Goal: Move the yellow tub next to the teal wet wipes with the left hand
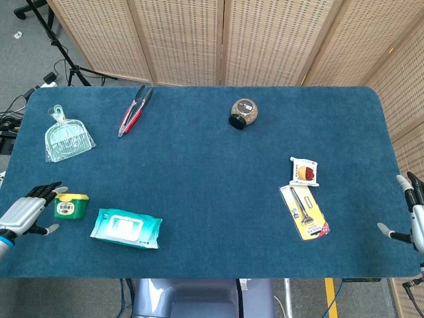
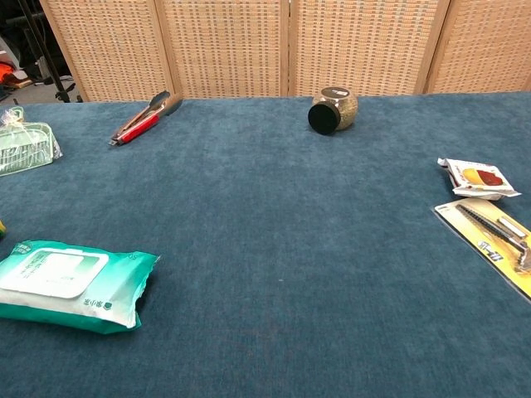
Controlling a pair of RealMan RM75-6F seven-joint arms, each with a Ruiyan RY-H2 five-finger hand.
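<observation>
The yellow tub (image 1: 71, 206) lies on its side on the blue table, just left of the teal wet wipes pack (image 1: 126, 228), with a small gap between them. My left hand (image 1: 25, 213) hovers at the table's left edge beside the tub, fingers spread, holding nothing and apart from it. In the chest view the wipes pack (image 2: 68, 284) lies at the lower left; the tub is all but out of that frame and neither hand shows there. My right hand (image 1: 414, 211) hangs open past the table's right edge.
A green dustpan in a bag (image 1: 66, 138) lies at the far left, red tongs (image 1: 134, 110) behind it. A round jar (image 1: 242, 113) lies on its side at the back centre. A snack packet (image 1: 305, 171) and a yellow carded razor (image 1: 305, 212) lie at the right.
</observation>
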